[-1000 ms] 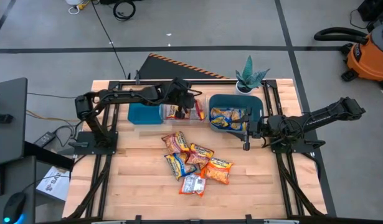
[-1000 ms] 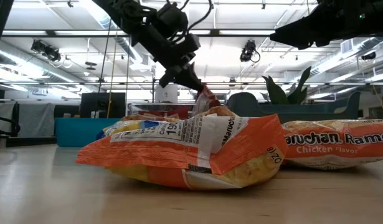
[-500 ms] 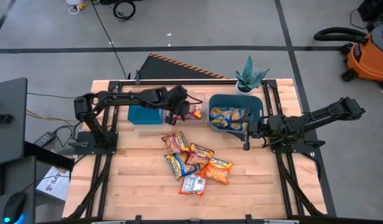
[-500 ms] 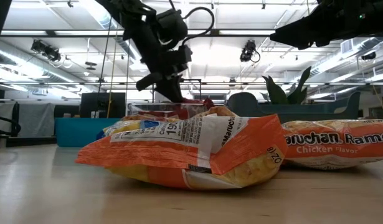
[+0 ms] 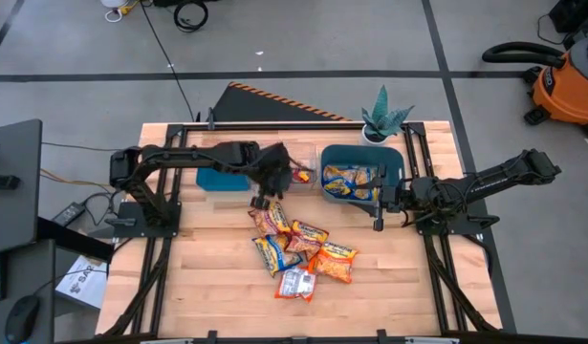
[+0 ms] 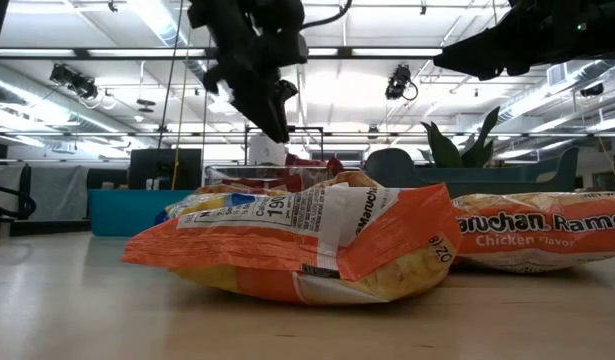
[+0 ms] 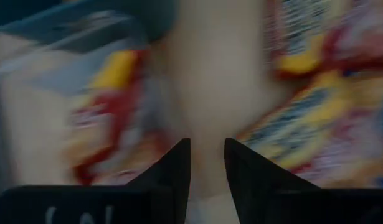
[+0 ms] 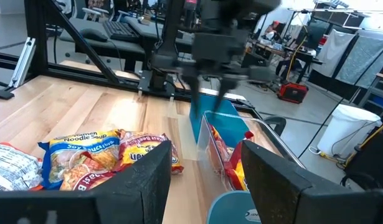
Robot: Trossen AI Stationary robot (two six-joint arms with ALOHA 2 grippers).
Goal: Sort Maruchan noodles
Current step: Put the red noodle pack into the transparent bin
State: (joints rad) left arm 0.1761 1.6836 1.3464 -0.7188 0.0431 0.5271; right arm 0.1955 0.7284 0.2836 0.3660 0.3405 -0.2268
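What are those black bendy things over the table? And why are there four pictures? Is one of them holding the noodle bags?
Those are two robot arms, each ending in a two-finger claw called a gripper. One picture looks straight down, one looks across the wooden table from its top, and one comes from a camera on each wrist. The left gripper hangs above the table beside the clear bin, open, with nothing in it. The right gripper waits, open and empty, next to the rectangular teal bin, which already has noodle packets inside. A pile of Maruchan noodles lies in the middle of the table. A flat teal bin sits under the left arm, and a small potted plant stands at the back.
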